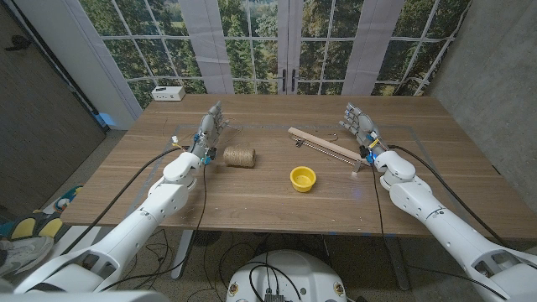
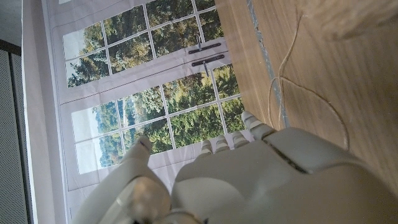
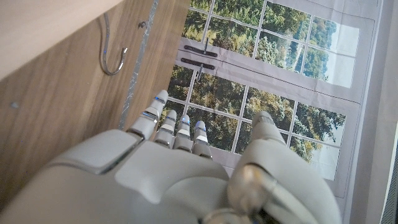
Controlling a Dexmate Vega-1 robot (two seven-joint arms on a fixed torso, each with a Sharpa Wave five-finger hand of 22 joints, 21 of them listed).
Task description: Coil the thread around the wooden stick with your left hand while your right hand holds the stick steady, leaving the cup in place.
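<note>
A spool of brown thread (image 1: 239, 157) lies on the wooden table (image 1: 277, 205), left of centre. My left hand (image 1: 210, 134) stands just left of the spool with fingers straight and apart, holding nothing. A loose strand of thread (image 2: 281, 87) curls over the table ahead of this hand (image 2: 249, 180). The wooden stick (image 1: 324, 145) lies slanted at the right middle, with a metal hook (image 3: 114, 53) near it. My right hand (image 1: 359, 124) is upright just right of the stick's far part, fingers (image 3: 168, 124) extended, empty. A yellow cup (image 1: 303, 178) sits in front of the stick.
A white box (image 1: 169, 93) sits at the table's far left corner. Big windows (image 1: 277, 33) stand behind the table. Shoes (image 1: 25, 231) lie on the floor at the lower left.
</note>
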